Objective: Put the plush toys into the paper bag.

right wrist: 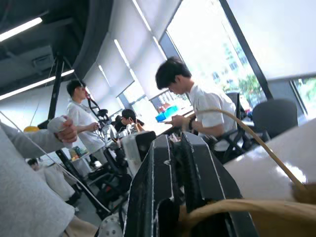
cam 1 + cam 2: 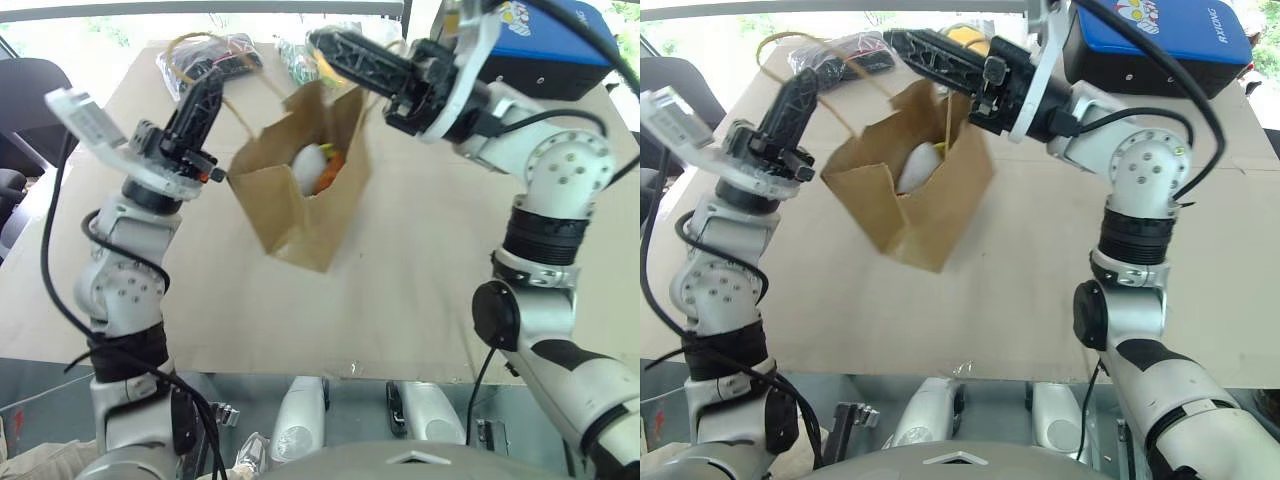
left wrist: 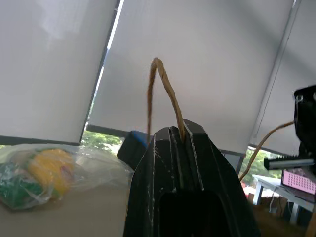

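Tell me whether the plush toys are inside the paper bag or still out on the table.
Inside. The plush toys, white and orange, show through the open mouth of the paper bag, which hangs tilted from its handles.

one paper bag point(image 2: 300, 195), two plush toys inside point(image 2: 318, 170), two clear plastic bags point(image 2: 855, 48), one blue box point(image 2: 1160, 30)

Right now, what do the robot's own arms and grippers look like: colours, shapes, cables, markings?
Both arms are built of silver-grey rounded joint housings with black bands between segments. Each ends in a white wrist plate and a gripper of two black, ribbed, tapering fingers: the left gripper and the right gripper. Loose black cables loop along both arms. Small orange-red marks sit on the left wrist.
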